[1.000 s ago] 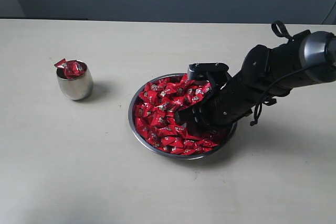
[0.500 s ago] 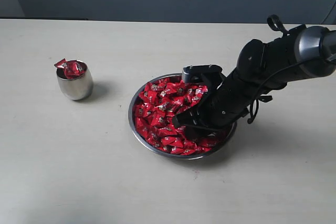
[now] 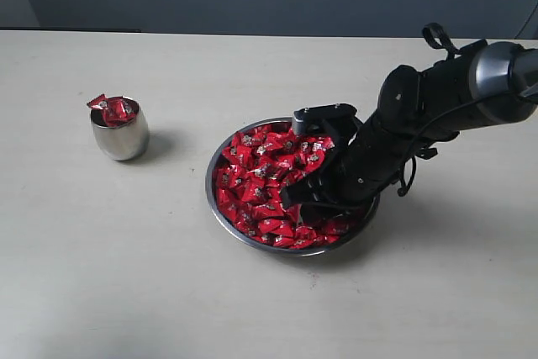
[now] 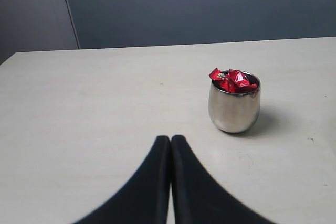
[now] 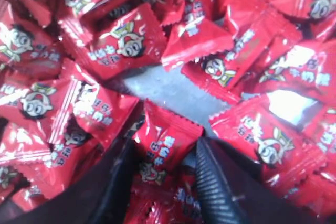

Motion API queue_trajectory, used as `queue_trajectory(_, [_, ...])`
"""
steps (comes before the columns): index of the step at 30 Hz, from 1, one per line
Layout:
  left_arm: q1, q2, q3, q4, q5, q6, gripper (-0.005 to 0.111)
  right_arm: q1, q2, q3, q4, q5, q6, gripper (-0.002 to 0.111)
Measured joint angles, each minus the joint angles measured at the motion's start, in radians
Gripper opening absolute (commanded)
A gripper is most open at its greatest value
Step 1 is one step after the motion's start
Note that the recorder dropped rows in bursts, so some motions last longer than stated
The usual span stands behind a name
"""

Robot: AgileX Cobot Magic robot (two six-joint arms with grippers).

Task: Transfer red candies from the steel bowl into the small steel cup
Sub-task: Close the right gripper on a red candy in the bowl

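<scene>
The steel bowl (image 3: 210,199) sits mid-table, heaped with red candies (image 3: 261,178). My right gripper (image 3: 294,195) is down in that heap, toward the bowl's right half. In the right wrist view its fingers (image 5: 212,182) stand on both sides of one red candy (image 5: 167,137), but my right gripper (image 5: 165,153) is open around it; bare bowl floor (image 5: 168,90) shows just beyond. The small steel cup (image 3: 120,134) stands far left, holding a few red candies (image 3: 112,108). My left gripper (image 4: 170,140) is shut and empty, short of the cup (image 4: 233,108). It is out of the exterior view.
The pale table (image 3: 126,275) spreads around bowl and cup, with a dark wall behind its far edge. My right arm (image 3: 454,98) slants in from the right over the bowl's rim.
My right gripper has stayed almost in place in the candy heap. Cup, bowl and the candies in the cup have not moved.
</scene>
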Motion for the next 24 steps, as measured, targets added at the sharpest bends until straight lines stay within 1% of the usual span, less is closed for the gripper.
queue_trajectory(6, [0.000,0.000,0.000,0.000,0.000,0.000,0.000,0.002,0.023,-0.021,0.000,-0.001,0.015,0.039])
queue_trajectory(10, [0.000,0.000,0.000,0.000,0.000,0.000,0.000,0.036,0.040,-0.048,0.000,-0.016,0.022,0.039])
queue_trajectory(13, [0.000,0.000,0.000,0.000,0.000,0.000,0.000,0.041,0.047,-0.061,-0.010,-0.013,0.045,0.038])
queue_trajectory(15, [0.000,0.000,0.000,0.000,0.000,0.000,0.000,0.045,0.047,-0.064,-0.040,-0.009,0.081,0.025])
queue_trajectory(16, [0.000,0.000,0.000,0.000,0.000,0.000,0.000,0.047,0.047,-0.066,-0.072,-0.009,0.111,0.015])
queue_trajectory(18, [0.000,0.000,0.000,0.000,0.000,0.000,0.000,0.047,0.049,-0.070,-0.128,-0.009,0.162,0.007])
queue_trajectory(20, [0.000,0.000,0.000,0.002,0.000,0.000,0.000,0.047,0.049,-0.071,-0.151,-0.009,0.181,0.002])
queue_trajectory(24, [0.000,0.000,0.000,0.004,0.000,0.000,0.000,0.047,0.049,-0.072,-0.164,-0.007,0.190,0.001])
